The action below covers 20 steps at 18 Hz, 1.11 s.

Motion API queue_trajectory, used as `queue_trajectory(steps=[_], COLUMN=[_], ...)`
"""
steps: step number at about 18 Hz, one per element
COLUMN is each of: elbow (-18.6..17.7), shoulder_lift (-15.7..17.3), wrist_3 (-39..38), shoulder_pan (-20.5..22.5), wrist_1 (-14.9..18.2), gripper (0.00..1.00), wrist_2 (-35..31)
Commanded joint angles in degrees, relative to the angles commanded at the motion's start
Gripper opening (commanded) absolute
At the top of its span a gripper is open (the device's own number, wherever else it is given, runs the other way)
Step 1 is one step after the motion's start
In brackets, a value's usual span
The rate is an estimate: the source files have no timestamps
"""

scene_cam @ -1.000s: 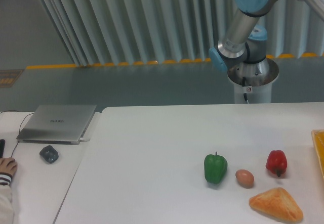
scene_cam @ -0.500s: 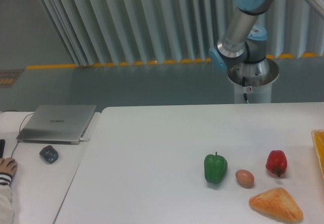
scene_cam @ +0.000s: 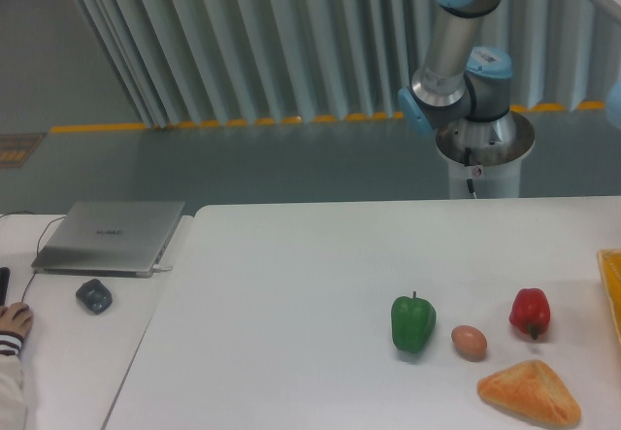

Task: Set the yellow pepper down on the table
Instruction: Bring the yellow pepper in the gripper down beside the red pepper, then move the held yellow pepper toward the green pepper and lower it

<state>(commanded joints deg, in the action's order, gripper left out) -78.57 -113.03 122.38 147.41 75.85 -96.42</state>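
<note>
The yellow pepper does not show in this view. The large white table [scene_cam: 291,284] fills the lower part of the picture. On it stand a green pepper [scene_cam: 412,322], a brown egg [scene_cam: 469,342], a red pepper [scene_cam: 530,312] and a piece of bread [scene_cam: 529,392]. Only the arm's base and upper links [scene_cam: 456,42] show at the top right; the gripper is out of view beyond the frame's right edge.
A yellow-orange tray edge [scene_cam: 612,289] shows at the far right. The adjoining desk at left holds a closed laptop [scene_cam: 110,237] and a mouse [scene_cam: 94,295]. A person's hand [scene_cam: 12,323] rests at the left edge.
The arm's upper link has swung a little to the left and more upright. The things on the table have not moved.
</note>
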Motion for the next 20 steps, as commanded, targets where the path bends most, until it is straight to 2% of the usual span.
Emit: queue_trajectory(steps=[2,5,7,9,12,14,15,20], elbow=[-0.4,-2.9,-4.8,-5.3,-7.9,-8.0,-7.7,-6.7], shoulder_lift=[0.4,1.4,1.7,1.6,1.8,3.8,4.4,4.7], wrist_3=[-5.8,-14.5,-17.6,-21.3,-22.1,-21.9,-21.9,-22.0], shoulder_pan=[-2.6,-3.4,-4.6,-6.2,-8.3,-8.0,-7.8,-7.7], wrist_1=[0.9,0.6,0.4,0.9,1.3,3.1,3.5,4.7], gripper=[0.55,0.55,0.55,0.55,0.55,0.52,0.51,0.51], wrist_2=[1.6,9.2,10.6,10.2,10.5,11.1,14.3,15.8])
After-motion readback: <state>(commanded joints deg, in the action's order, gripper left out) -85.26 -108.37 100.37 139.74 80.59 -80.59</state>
